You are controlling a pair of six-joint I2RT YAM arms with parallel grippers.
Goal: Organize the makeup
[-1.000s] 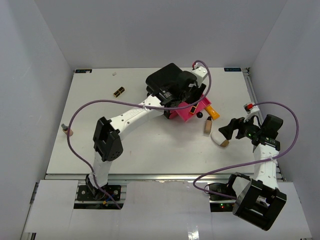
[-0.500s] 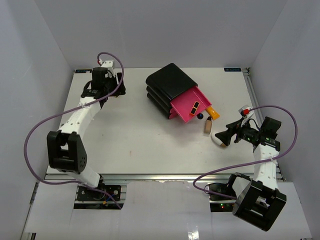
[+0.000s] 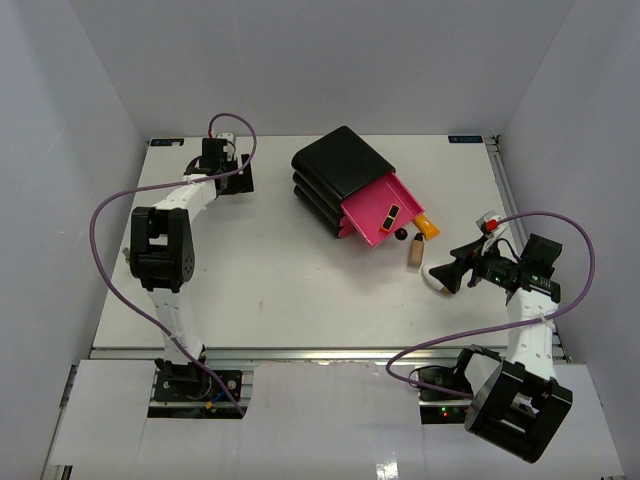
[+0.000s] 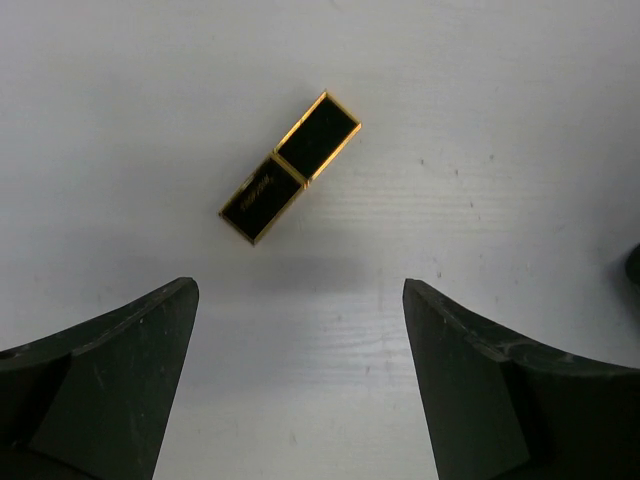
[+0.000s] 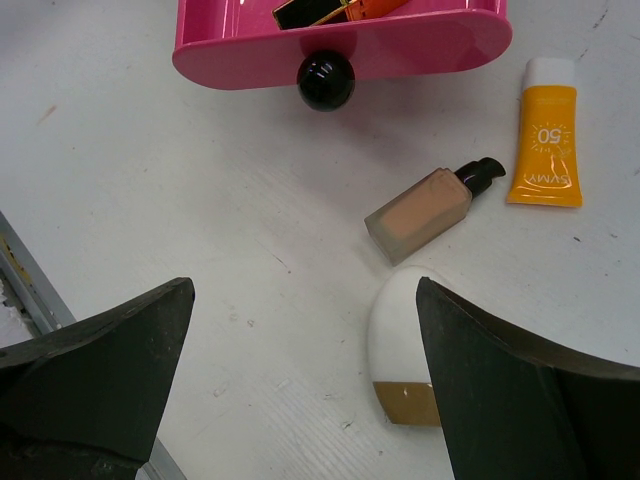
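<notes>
A black and gold lipstick (image 4: 290, 167) lies on the table just ahead of my left gripper (image 4: 300, 290), which is open and empty at the far left (image 3: 232, 183). My right gripper (image 5: 305, 290) is open and empty, well above the table (image 3: 447, 272). Its right finger overlaps the white oval tube with a tan end (image 5: 400, 360) (image 3: 431, 280). A tan bottle with a dark cap (image 5: 425, 212) (image 3: 413, 253) and an orange tube with a white cap (image 5: 545, 140) (image 3: 428, 226) lie beyond it. Another black and gold lipstick (image 5: 310, 10) lies in the open pink drawer (image 5: 340, 45).
The black box (image 3: 335, 165) stands at the back centre, its pink drawer (image 3: 372, 225) pulled out toward the right, with a black knob (image 5: 325, 80). A metal rail (image 5: 25, 275) edges the table near my right gripper. White walls enclose three sides.
</notes>
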